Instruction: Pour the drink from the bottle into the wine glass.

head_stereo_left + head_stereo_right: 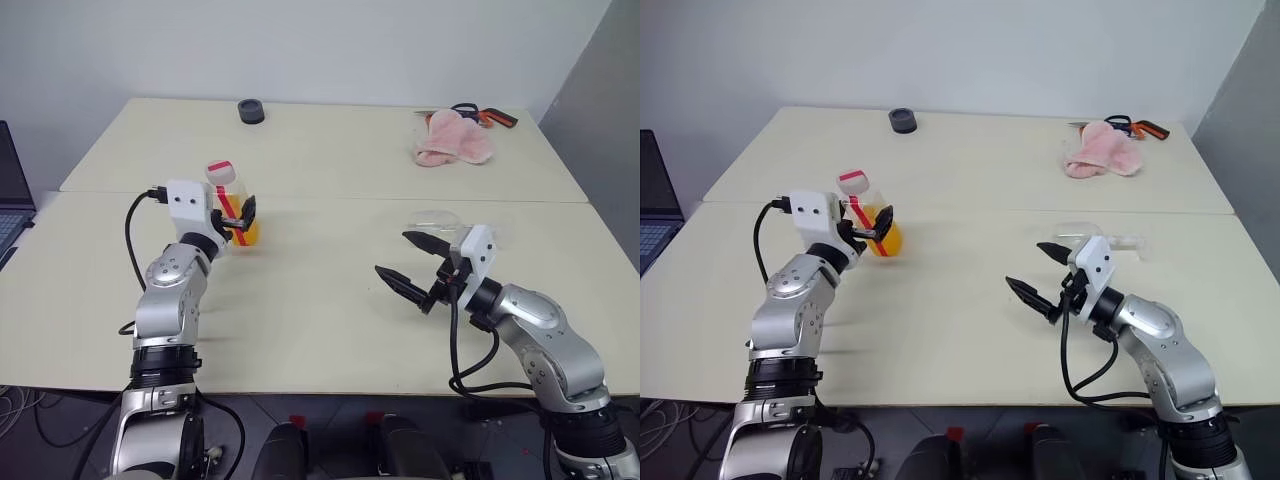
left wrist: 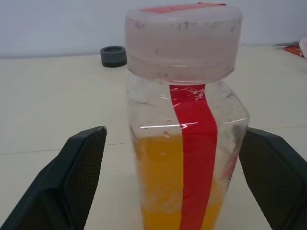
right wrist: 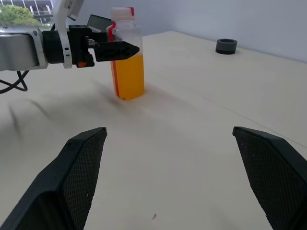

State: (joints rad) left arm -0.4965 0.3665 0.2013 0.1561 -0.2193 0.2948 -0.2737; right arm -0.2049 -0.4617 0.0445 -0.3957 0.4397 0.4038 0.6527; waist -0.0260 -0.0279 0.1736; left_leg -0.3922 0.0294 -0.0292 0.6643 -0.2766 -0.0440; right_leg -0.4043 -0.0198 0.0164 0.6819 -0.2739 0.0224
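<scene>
Barely begun, judging by the layout. Bottle upright on the counter at about nine o'clock from centre, white cap with red band in place, orange drink filling roughly the lower half. Left gripper level with the bottle's body, spread wide with one finger on either side — a visible gap between the left pad and the plastic in the left wrist view, so bracketing, not yet clamping, nothing held. Right gripper at about four o'clock from centre, also fully spread and empty, aimed across the counter toward the bottle. Wine glass apparently just beyond the right gripper at about three o'clock — clear, hard to read, seemingly lying on its side rather than standing, though not certain.

Elsewhere: small dark round object near the far edge at eleven o'clock, pink cloth at one o'clock with orange-handled scissors just behind it, laptop edge at far nine o'clock.

Done so far, as a judgement: approach to the bottle only. Left to do: closing on the bottle, dealing with the cap, getting the glass upright or steadied, lifting, tilting, pouring. No drink in the glass as far as can be seen.
</scene>
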